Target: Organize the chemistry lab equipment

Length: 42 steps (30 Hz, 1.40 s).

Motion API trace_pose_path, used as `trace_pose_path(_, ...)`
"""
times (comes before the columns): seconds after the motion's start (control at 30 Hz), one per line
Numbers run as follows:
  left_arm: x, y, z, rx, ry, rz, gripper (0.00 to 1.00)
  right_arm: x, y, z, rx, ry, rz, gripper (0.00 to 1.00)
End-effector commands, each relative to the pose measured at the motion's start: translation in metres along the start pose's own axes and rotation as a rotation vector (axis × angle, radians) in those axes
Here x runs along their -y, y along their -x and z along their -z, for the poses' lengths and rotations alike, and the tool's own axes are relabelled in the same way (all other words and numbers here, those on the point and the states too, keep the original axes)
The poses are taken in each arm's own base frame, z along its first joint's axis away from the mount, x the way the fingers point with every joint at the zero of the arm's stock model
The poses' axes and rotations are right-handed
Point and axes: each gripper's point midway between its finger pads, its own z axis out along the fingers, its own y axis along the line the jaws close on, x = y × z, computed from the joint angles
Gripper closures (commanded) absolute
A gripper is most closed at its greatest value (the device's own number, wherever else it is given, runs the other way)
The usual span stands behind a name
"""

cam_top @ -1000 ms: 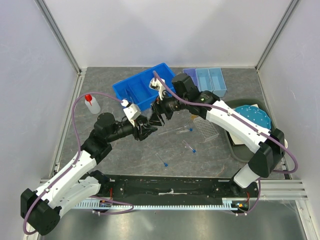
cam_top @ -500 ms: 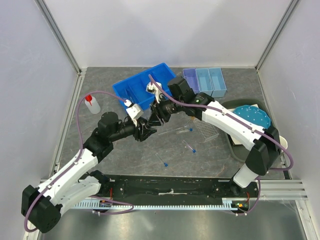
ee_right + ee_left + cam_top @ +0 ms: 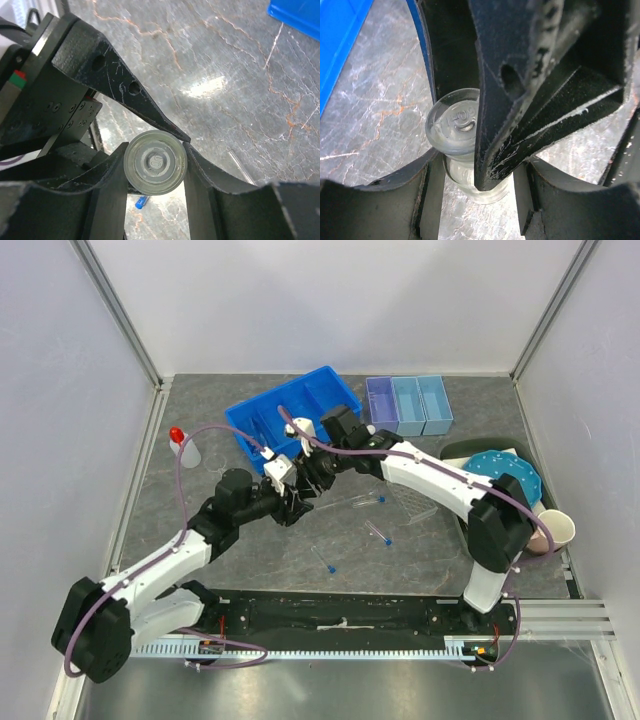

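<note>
**Two claws on one flask, tight against the blue bin**

At the middle of the grey stone-patterned table [image 3: 240, 400] both arms meet over one small clear glass flask [image 3: 452, 125], which is held off the table. The right claw [image 3: 154, 170] pinches it, one finger pressed to each side of its round base. The left claw [image 3: 477, 187] grips it too, the glass filling the gap between its fingers. One right finger crosses close in front of the left wrist camera, so the two claws are interlocked.

Room is tight behind them. The bright blue divided plastic bin [image 3: 262, 418] lies just beyond the claws, and the right arm hides part of its inside. Bare table shows left of the left arm, up to the white red-capped squeeze bottle [image 3: 184, 446] near the left wall.

To the right and front lie three blue-capped clear test tubes [image 3: 378, 533], well apart from each other, and a clear tube rack [image 3: 415, 502]. A lavender and pale-blue three-part tray [image 3: 408, 403] sits at the back edge. A teal white-dotted plate [image 3: 508, 476] and a pinkish-beige cup [image 3: 556, 530] are by the right wall — the right arm's elbow overlaps both.
</note>
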Motion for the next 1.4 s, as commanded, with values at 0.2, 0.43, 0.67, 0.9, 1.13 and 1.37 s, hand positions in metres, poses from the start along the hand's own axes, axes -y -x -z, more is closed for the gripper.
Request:
trace_pose_path(0.2,-0.045,0.032,-0.034,0.186,0.138,-0.118,0.76,0.045,-0.037,-0.049,-0.067,-0.073,0.05,0.73)
trace_pose_path(0.43,-0.062,0.008,-0.046,0.145,0.195,-0.103,0.71,0.061,-0.055,-0.075,-0.061,-0.064,0.038,0.73)
trace_pose_path(0.67,-0.066,0.001,-0.052,0.115,0.194,-0.102,0.62,0.071,-0.056,-0.09,-0.038,-0.061,0.022,0.73)
trace_pose_path(0.9,-0.066,-0.003,-0.053,0.096,0.191,-0.1,0.44,0.076,-0.061,-0.093,-0.038,-0.069,0.019,0.73)
trace_pose_path(1.13,-0.066,-0.006,-0.054,0.085,0.188,-0.1,0.41,0.084,-0.064,-0.098,-0.041,-0.095,0.027,0.73)
trace_pose_path(1.37,-0.066,-0.008,-0.055,0.077,0.186,-0.097,0.29,0.089,-0.069,-0.1,-0.047,-0.107,0.023,0.74)
